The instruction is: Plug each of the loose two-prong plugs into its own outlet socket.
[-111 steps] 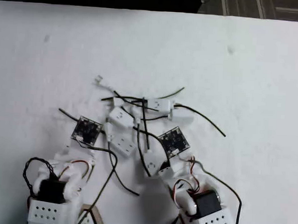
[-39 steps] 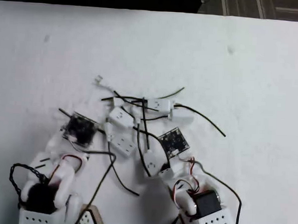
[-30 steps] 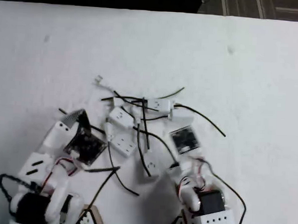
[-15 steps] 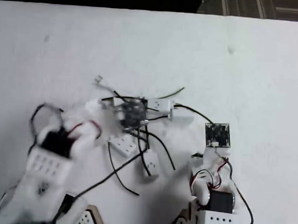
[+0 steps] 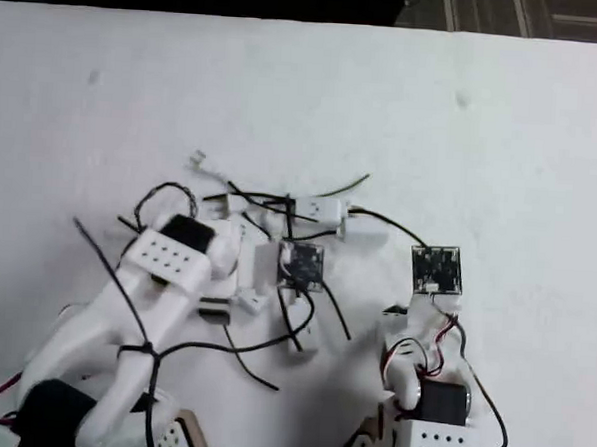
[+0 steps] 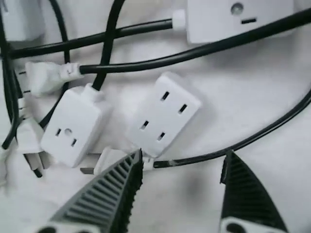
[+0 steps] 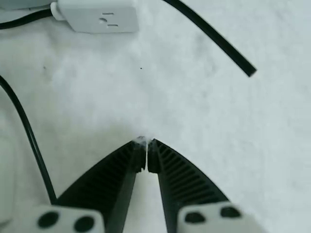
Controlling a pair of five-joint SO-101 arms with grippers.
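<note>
- While both arms hang over the white table [image 5: 503,144], the loose plugs and outlet sockets lie at mid-table in a tangle of black cords [image 5: 280,200].
- One small white plug [image 5: 199,161] lies at the tangle's 10 o'clock edge.
- Stretched from 7 o'clock across to the tangle, the left arm [image 5: 124,305] holds its end effector [image 6: 182,167] just above the pile. The fingers are spread wide and grip nothing.
- Directly beneath that end effector sits a double socket block [image 6: 163,116], slots facing up. A single socket [image 6: 73,126] lies just beside it.
- A loose two-prong plug [image 6: 104,162] rests on the table close to one fingertip [image 6: 131,170], and a black cord [image 6: 218,150] crosses the gap between the fingers.
- Another plug [image 6: 43,77] lies on its cord near the single socket.
- At 4 o'clock from the tangle stands the right arm [image 5: 425,390]. The right end effector [image 7: 144,145] is closed tip to tip with nothing between, over bare table.
- Well apart from it lie a white socket [image 7: 97,14] and a cut cord end [image 7: 245,70].
</note>
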